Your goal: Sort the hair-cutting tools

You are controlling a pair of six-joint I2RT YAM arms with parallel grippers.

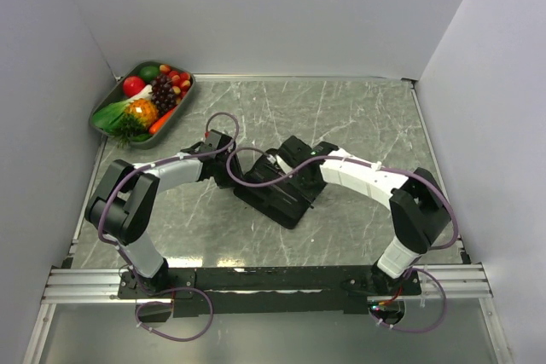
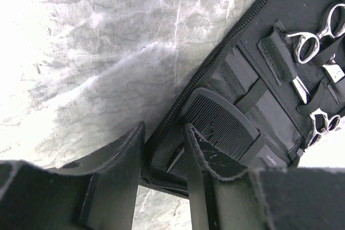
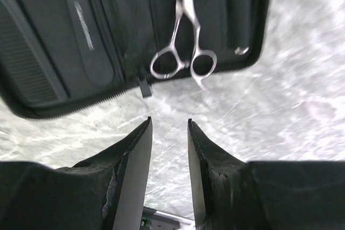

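sorting looks nearly done: inside the open pouch on the tabletop, scissors sit strapped at upper right of the left wrist view, a second pair below, a comb pocketed at centre (other comb unseen). left hand and right hand, slightly parted, hold nothing.

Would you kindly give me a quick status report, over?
Left gripper open at case edge. Right gripper open, empty. Scissors strapped in case, comb pocketed. Nothing blocking.
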